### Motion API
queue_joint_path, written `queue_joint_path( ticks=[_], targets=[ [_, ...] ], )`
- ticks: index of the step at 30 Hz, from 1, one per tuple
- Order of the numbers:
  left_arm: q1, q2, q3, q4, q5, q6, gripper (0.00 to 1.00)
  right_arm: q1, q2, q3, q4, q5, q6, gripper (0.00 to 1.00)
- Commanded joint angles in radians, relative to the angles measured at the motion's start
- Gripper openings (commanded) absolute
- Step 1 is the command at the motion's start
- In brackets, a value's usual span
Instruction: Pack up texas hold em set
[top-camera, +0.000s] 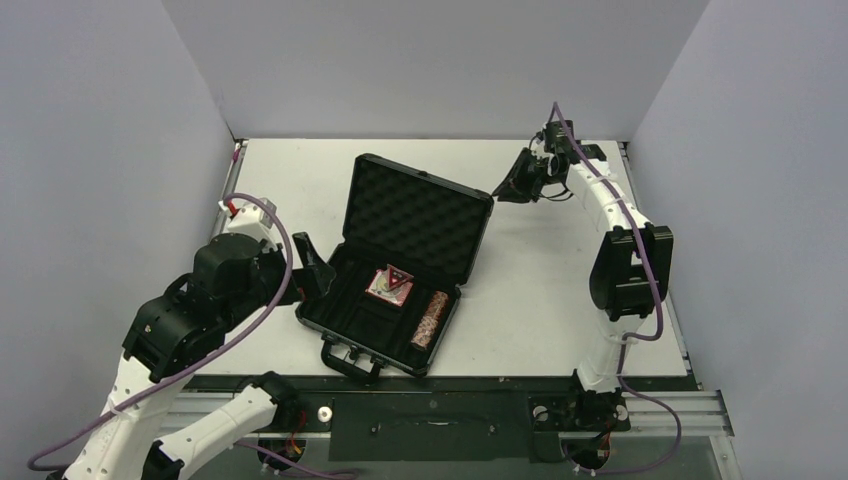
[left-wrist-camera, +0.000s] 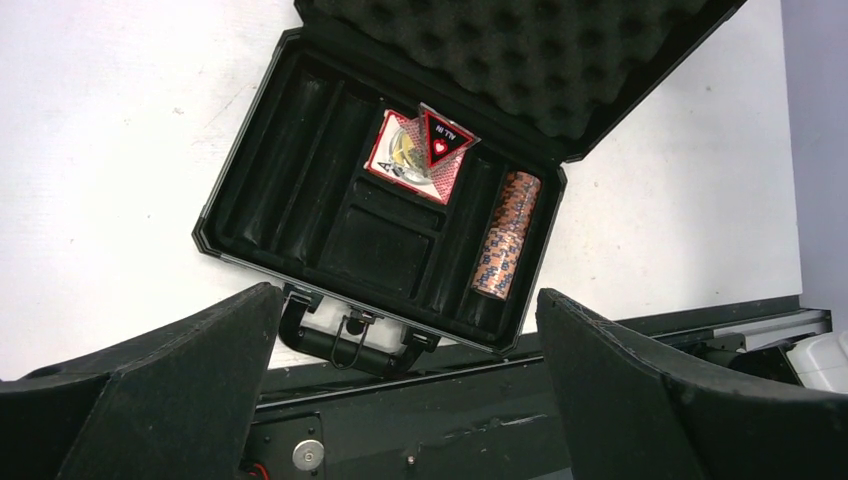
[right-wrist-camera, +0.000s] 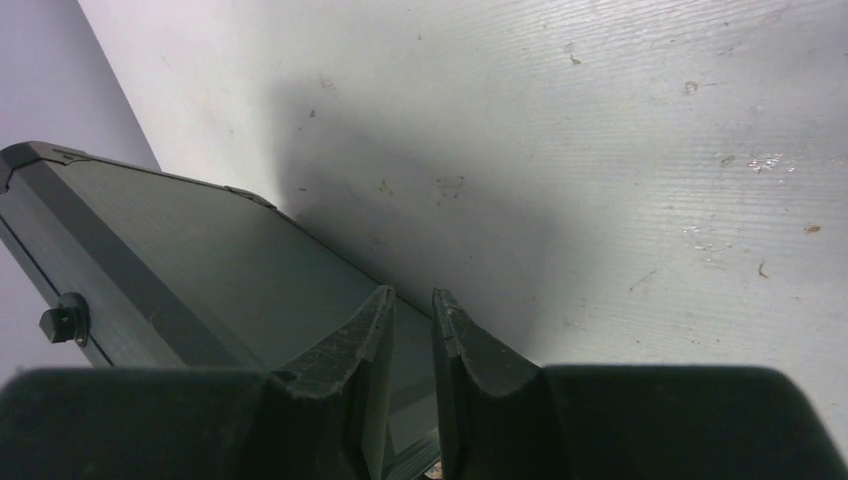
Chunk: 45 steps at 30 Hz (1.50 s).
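From above: the open black case (top-camera: 340, 325) sits near-centre on the tabletop (top-camera: 540, 290), with the left pincer (top-camera: 312, 262) by its left wall and the right pincer (top-camera: 505, 190) at the far right corner of the lid (top-camera: 415, 215).

Left wrist: the left pincer is spread wide. A red-black triangle (left-wrist-camera: 446, 137), lettered seemingly "ALL IN", lies on the pink card box (left-wrist-camera: 442, 183) marked "A". One chip roll (left-wrist-camera: 507, 235) fills the right slot.

Right wrist: the right pincer is drawn together over the lid's smooth back.
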<state>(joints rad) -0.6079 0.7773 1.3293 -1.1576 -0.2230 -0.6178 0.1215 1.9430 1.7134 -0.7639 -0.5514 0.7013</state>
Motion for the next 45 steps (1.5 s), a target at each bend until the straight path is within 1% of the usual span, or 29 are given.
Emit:
queue_joint_path(
  ticks=[1,11,23,38,45],
  targets=[
    [0.003,-0.001,-0.02,0.024,0.005,0.011,0.99,0.023,-0.003,0.046,0.039,-0.069,0.018,0.17],
    [0.003,0.021,-0.042,0.06,0.021,0.018,0.99,0.092,-0.053,0.008,0.037,-0.087,0.016,0.17],
    [0.003,-0.01,-0.046,0.052,0.02,0.01,0.99,0.164,-0.119,-0.014,0.034,-0.075,0.032,0.17],
    [0.003,-0.044,-0.065,0.056,0.023,-0.032,0.99,0.213,-0.209,-0.105,0.062,-0.043,0.054,0.17],
    [0.005,-0.053,-0.108,0.083,0.043,-0.064,0.99,0.231,-0.237,-0.161,0.079,-0.034,0.057,0.16]
  ],
)
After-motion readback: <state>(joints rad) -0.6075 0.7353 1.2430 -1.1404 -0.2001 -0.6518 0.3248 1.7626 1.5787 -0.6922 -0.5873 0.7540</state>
